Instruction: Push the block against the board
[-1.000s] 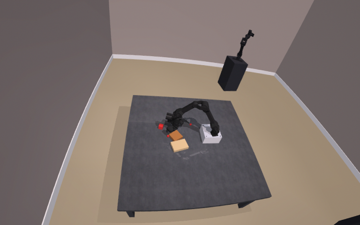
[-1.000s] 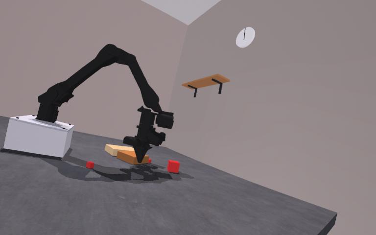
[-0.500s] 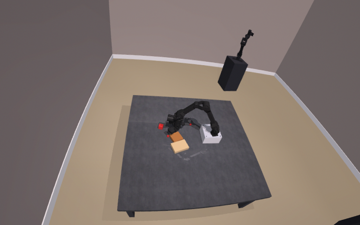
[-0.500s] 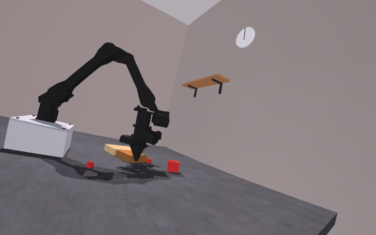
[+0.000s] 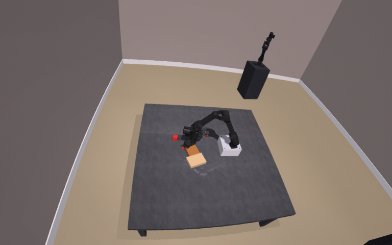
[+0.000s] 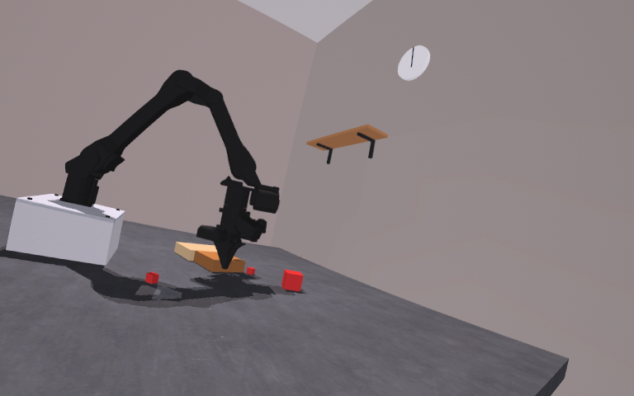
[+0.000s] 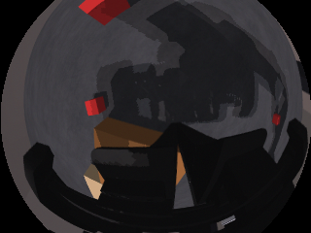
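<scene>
The orange-brown square block point(image 5: 192, 150) point(image 6: 237, 266) point(image 7: 119, 131) lies flat on the table. The light tan board point(image 5: 196, 160) point(image 6: 184, 250) point(image 7: 92, 187) lies flat beside it. The block's near side runs along the board's far side in the top view, close or touching; a thin gap cannot be ruled out. The board's side looks longer than the block's, and no edges look clearly even. My gripper point(image 6: 224, 266) point(image 7: 178, 130) is shut and empty, pointing down with its tips low at the block's far side. The fingers partly hide the block in the wrist view.
A larger red cube point(image 5: 175, 138) point(image 6: 292, 280) point(image 7: 104, 10) stands beyond the block. One small red cube point(image 5: 182, 148) point(image 6: 251, 271) point(image 7: 95, 106) is close to the block. Another small red cube point(image 5: 207, 135) point(image 6: 152, 277) point(image 7: 276, 119) lies toward the white arm base point(image 5: 229, 152) point(image 6: 58, 233).
</scene>
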Motion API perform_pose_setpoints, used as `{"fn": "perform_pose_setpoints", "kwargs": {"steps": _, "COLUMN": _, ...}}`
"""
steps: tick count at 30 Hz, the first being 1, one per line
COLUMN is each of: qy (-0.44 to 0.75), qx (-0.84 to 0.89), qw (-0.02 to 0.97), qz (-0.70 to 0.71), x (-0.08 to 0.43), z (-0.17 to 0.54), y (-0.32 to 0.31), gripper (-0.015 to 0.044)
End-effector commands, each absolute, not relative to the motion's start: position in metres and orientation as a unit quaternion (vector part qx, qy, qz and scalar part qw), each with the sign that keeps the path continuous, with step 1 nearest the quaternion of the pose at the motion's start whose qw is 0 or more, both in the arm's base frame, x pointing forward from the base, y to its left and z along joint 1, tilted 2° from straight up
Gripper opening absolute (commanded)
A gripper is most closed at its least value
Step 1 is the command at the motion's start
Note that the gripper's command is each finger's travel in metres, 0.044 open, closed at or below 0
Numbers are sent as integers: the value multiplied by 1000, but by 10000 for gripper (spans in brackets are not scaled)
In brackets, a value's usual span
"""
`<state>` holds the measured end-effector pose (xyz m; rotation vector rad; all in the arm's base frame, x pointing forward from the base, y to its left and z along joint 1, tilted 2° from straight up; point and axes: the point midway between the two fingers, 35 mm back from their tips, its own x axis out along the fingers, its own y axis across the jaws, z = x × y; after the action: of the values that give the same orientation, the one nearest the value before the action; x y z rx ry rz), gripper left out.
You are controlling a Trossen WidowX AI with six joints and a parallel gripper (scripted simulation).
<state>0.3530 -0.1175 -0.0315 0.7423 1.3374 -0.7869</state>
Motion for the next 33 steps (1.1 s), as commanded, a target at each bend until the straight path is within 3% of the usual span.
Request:
{"fn": "perform_pose_setpoints", "kwargs": {"steps": 1, "qy": 602, "qx": 328, "qw": 645, "qz": -338, "x": 347, "z": -38, "y": -102, "gripper": 0}}
{"fn": "perform_pose_setpoints", "kwargs": {"steps": 15, "qy": 602, "qx": 328, "qw": 644, "qz": -338, "x": 343, "z": -39, "y": -82, "gripper": 0}}
{"fn": "perform_pose_setpoints", "kwargs": {"steps": 33, "qy": 602, "qx": 328, "qw": 645, "qz": -338, "x": 357, "z": -37, "y": -103, "gripper": 0}}
